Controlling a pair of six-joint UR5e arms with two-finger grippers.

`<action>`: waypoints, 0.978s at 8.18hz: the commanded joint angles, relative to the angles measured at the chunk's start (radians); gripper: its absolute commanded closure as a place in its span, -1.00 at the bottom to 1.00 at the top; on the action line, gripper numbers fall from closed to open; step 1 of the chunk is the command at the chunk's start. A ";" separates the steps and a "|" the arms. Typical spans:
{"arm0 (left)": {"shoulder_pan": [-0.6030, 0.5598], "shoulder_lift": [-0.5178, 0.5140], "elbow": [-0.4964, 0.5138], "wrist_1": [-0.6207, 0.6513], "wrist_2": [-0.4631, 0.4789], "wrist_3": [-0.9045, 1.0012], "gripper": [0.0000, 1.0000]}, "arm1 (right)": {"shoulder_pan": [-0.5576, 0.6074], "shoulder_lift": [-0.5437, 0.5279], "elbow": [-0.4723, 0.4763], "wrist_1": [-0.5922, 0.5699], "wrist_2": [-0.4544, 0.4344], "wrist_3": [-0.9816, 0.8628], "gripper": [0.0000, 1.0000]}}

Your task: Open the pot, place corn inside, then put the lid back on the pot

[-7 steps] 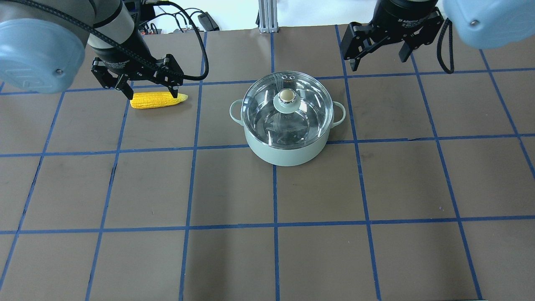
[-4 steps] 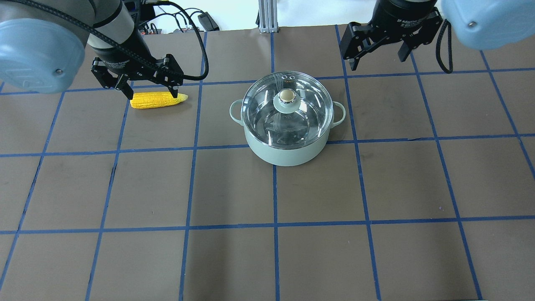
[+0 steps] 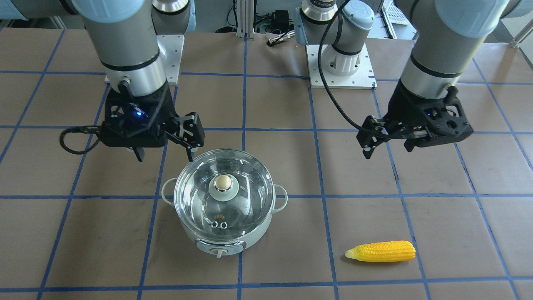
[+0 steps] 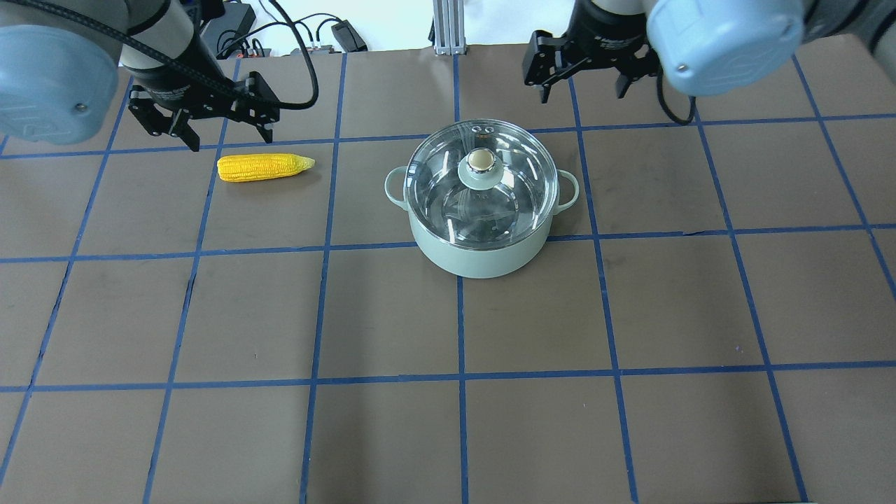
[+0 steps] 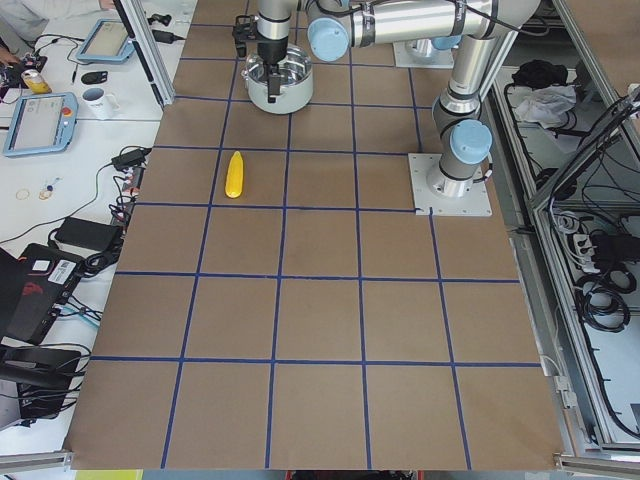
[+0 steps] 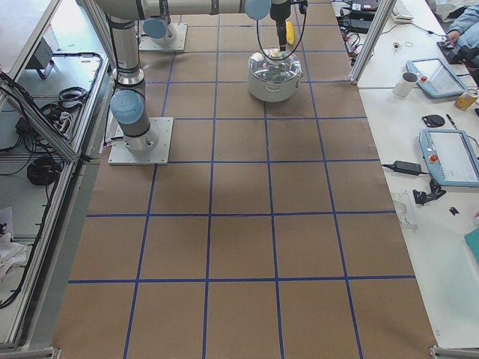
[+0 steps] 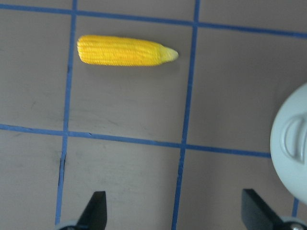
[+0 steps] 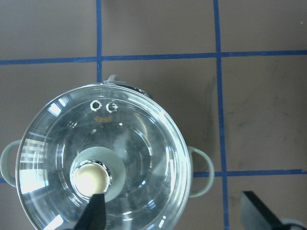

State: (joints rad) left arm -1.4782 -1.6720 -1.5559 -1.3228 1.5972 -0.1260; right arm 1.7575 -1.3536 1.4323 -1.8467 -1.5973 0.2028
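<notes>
The mint-green pot [image 4: 483,255] stands mid-table with the glass lid [image 4: 514,192] on it, its knob [image 4: 481,160] upright. The yellow corn [image 4: 264,167] lies flat to the pot's left, tip toward the pot. My left gripper [image 4: 229,136] is open and empty, raised above and just beyond the corn, not touching it. My right gripper [image 4: 583,91] is open and empty, raised beside the pot's far right. The left wrist view shows the corn [image 7: 124,50] ahead of the open gripper [image 7: 175,211]. The right wrist view shows the lid [image 8: 139,139] and knob [image 8: 89,178] below the open gripper [image 8: 173,211].
The table [image 4: 448,420] is brown with a blue tape grid. The pot's control knob [image 3: 219,251] faces the operators' side. Both arm bases [image 3: 341,66] stand at the robot's edge. A side bench with tablets [image 6: 449,153] and cables lies off the table.
My left gripper has moved back off the corn, no longer straddling it. My right gripper has shifted left toward the pot. Both stay open; corn, pot and lid have not moved.
</notes>
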 commanded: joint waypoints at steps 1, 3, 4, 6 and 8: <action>0.104 -0.023 -0.012 0.089 -0.002 -0.284 -1.00 | 0.086 0.130 -0.001 -0.127 0.010 0.211 -1.00; 0.131 -0.050 -0.015 0.094 0.017 -0.532 -1.00 | 0.137 0.174 -0.001 -0.160 0.008 0.265 -1.00; 0.147 -0.078 -0.013 0.096 0.006 -0.599 -1.00 | 0.137 0.186 0.007 -0.164 0.008 0.265 -1.00; 0.148 -0.123 -0.013 0.106 0.000 -0.839 -1.00 | 0.137 0.197 0.011 -0.163 0.008 0.268 -1.00; 0.148 -0.187 -0.012 0.150 0.003 -0.862 -1.00 | 0.137 0.200 0.019 -0.161 -0.004 0.262 -1.00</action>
State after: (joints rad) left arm -1.3310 -1.8000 -1.5693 -1.2146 1.5993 -0.9279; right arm 1.8939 -1.1579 1.4436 -2.0094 -1.5933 0.4641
